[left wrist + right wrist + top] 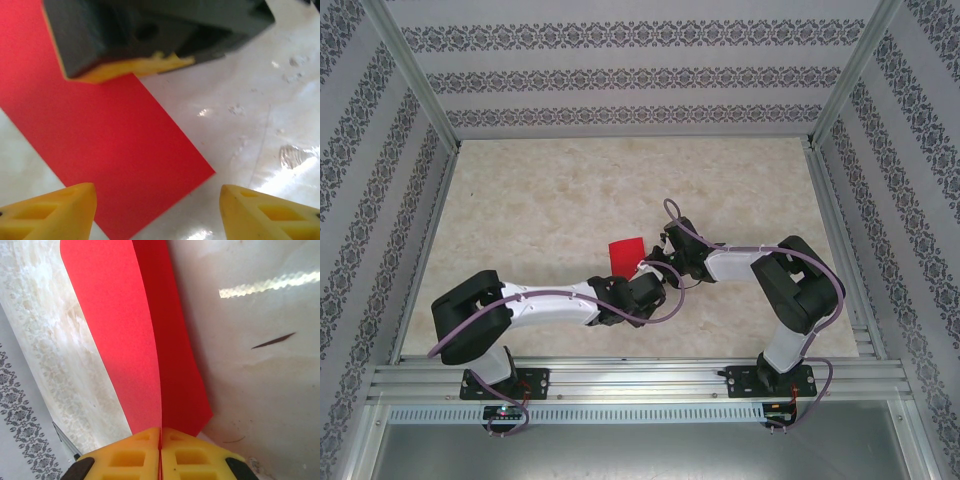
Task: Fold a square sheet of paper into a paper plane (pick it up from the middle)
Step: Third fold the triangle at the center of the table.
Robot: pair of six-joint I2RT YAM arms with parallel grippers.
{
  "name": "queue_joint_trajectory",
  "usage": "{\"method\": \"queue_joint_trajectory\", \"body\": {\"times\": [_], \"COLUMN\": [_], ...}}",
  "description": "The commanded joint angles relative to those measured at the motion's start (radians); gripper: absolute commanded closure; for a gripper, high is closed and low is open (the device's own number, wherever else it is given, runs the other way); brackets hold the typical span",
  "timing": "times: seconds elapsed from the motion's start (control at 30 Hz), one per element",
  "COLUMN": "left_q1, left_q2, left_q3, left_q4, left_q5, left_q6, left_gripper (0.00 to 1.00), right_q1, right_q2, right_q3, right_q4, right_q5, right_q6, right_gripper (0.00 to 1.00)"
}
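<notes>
Arms meet near mid-table in the top external view. The red sheet [625,255] lies on the marble-pattern table [540,210], just left of the right gripper [655,262]. The left gripper [645,283] is just beside it on the near side. Jaw states can't be told from up here.

Left wrist view: the left gripper [157,215] has its yellow fingertips [50,210] wide apart and gripping nothing. The red sheet [110,145] lies flat on the table [260,115], one corner pointing between the fingertips. The right gripper [135,67] sits at the far end of the sheet, its dark body over the paper.

Right wrist view: the right gripper [160,455] has its jaws together, pinched on the red sheet [125,330]. Two red layers run away from the fingers, the left one lighter and curved, the right one darker. The pale table [250,390] is underneath.
</notes>
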Motion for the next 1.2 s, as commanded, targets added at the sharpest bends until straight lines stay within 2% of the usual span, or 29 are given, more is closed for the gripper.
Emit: {"method": "queue_joint_trajectory", "body": {"times": [0.0, 0.13, 0.3, 0.37, 0.53, 0.8, 0.9, 1.03, 1.17], "left_q1": [-0.01, -0.01, -0.01, -0.01, -0.008, -0.005, 0.027, 0.089, 0.138], "left_q2": [-0.009, -0.015, -0.035, -0.049, -0.071, -0.061, -0.062, -0.094, -0.117], "left_q3": [0.017, 0.007, 0.001, -0.007, -0.01, -0.002, -0.002, -0.039, -0.056], "left_q4": [-0.027, -0.025, -0.034, -0.029, -0.025, -0.011, -0.003, 0.047, 0.087], "left_q5": [-0.102, -0.119, -0.13, -0.13, -0.108, -0.053, 0.03, 0.194, 0.337], "left_q6": [-0.006, -0.014, -0.013, -0.013, -0.018, 0.005, 0.019, 0.032, 0.038], "left_gripper": [0.39, 0.55, 0.71, 0.75, 0.77, 0.97, 1.0, 1.0, 1.0], "right_q1": [0.005, 0.003, -0.006, -0.007, -0.014, -0.02, -0.025, -0.065, -0.114], "right_q2": [-0.022, -0.026, -0.034, -0.038, -0.046, -0.058, -0.099, -0.204, -0.271], "right_q3": [0.011, 0.011, 0.004, 0.004, 0.003, 0.001, 0.0, 0.014, -0.011], "right_q4": [0.003, -0.006, -0.018, -0.029, -0.048, -0.06, -0.075, -0.308, -0.299], "right_q5": [0.011, 0.004, 0.001, 0.005, 0.012, 0.013, -0.021, 0.075, 0.09], "right_q6": [0.005, -0.008, -0.023, -0.032, -0.045, -0.061, -0.107, -0.238, -0.261], "right_gripper": [0.9, 0.9, 0.88, 0.88, 0.86, 0.82, 0.72, 0.66, 0.64]}}
